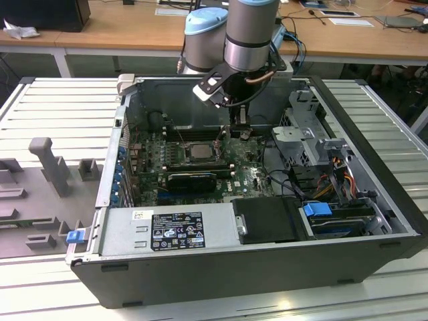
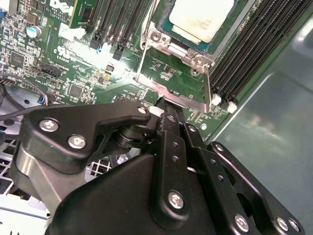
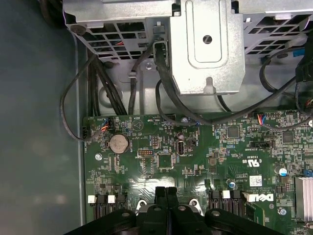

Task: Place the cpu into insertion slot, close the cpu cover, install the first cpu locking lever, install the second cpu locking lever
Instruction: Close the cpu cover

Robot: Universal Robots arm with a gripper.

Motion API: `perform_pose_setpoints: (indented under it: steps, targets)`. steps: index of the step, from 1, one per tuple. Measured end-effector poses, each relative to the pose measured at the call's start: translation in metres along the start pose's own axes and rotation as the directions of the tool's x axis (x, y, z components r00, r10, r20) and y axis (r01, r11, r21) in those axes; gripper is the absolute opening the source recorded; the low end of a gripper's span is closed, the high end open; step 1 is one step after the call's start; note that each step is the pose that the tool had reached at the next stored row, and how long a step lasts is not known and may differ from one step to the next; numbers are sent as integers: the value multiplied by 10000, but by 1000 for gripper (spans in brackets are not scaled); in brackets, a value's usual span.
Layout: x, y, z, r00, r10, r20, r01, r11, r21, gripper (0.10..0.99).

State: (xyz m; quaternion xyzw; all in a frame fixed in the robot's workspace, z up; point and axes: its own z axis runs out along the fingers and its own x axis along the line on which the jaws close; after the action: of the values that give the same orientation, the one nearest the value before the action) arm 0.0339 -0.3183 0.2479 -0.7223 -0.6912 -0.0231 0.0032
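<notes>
Seemingly cover-closing is in hand: the pale silver square cpu [image 2: 203, 19] sits in the dark, metal-framed insertion slot [image 2: 168, 41]. The black gripper [image 2: 166, 111], fingers pressed together, touches the raised thin silver cpu cover [image 2: 178, 97], which likely needs swinging down flat.

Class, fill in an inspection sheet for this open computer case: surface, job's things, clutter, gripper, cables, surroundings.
Surface: slatted metal table bearing an open computer case.
Job's things: cpu lies in the slot; cover swung open, off the cpu.
Clutter: grey fixtures on the table, at the exterior view's left.
Gripper: gripper shut, touching the cover's free edge, as it appears.
Cables: black cables by the drive cage; coloured cables inside the case.
Surroundings: wooden desks behind the table.
</notes>
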Motion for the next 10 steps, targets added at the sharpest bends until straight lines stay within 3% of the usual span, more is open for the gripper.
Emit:
perform_pose_setpoints:
  steps: [10]
  targets:
    - [-2, -42, -1, 10000, 0, 0, 0, 10000, 0, 106]
